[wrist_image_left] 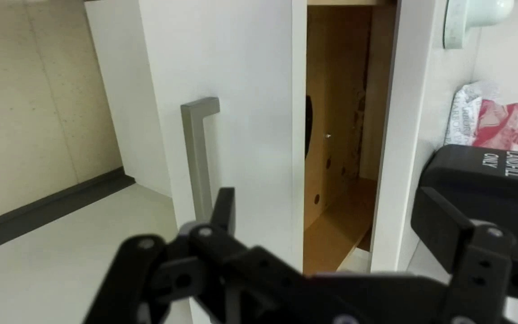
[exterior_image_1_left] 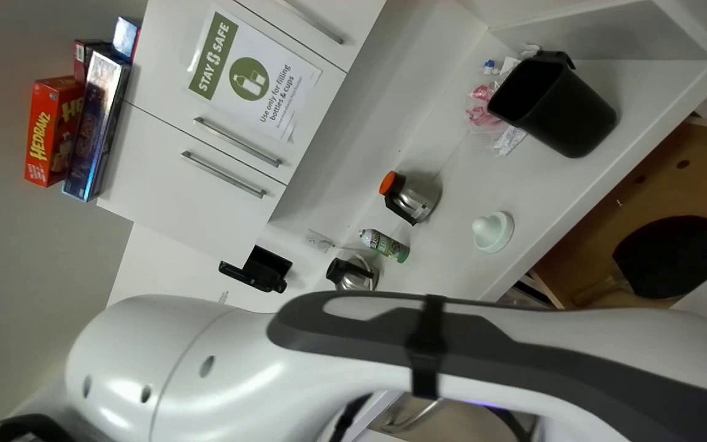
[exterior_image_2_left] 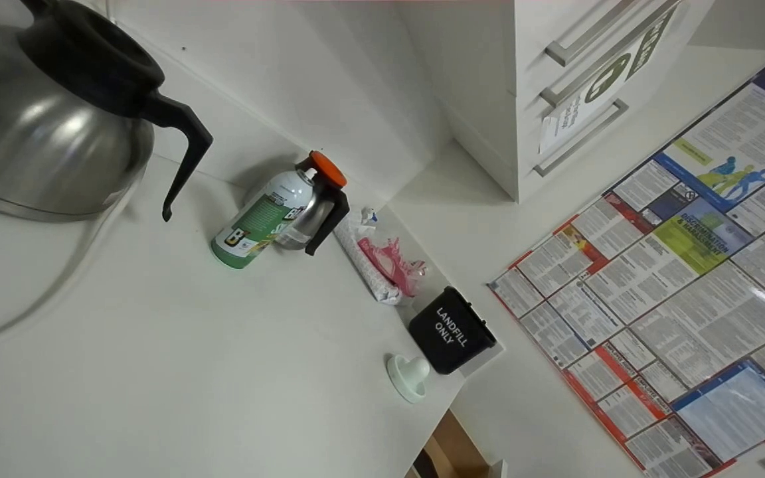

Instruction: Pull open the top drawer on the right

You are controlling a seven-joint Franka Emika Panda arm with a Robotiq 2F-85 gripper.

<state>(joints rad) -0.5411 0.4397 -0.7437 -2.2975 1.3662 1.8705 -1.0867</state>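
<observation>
The top drawer stands open. In the wrist view its flat white front [wrist_image_left: 254,135] stands well out from the cabinet, with brown wood inside showing in the gap. Its silver bar handle [wrist_image_left: 199,157] is on the front, its lower end hidden behind a finger. The drawer's wood interior [exterior_image_1_left: 706,159] also shows in an exterior view, and a corner of the drawer [exterior_image_2_left: 455,445] shows in an exterior view. My gripper [wrist_image_left: 331,211] is open and empty, its fingers wide apart, one seen over the drawer front near the handle, one before the black bin. The exterior views do not show the gripper.
A black bin [exterior_image_1_left: 553,104] stands on the white counter near pink and white packets [exterior_image_1_left: 482,113]. A pale green knobbed object [exterior_image_1_left: 493,231], a spray can [exterior_image_1_left: 384,244] and steel jugs [exterior_image_1_left: 415,195] stand there too. A black round object [exterior_image_1_left: 672,255] lies in the drawer.
</observation>
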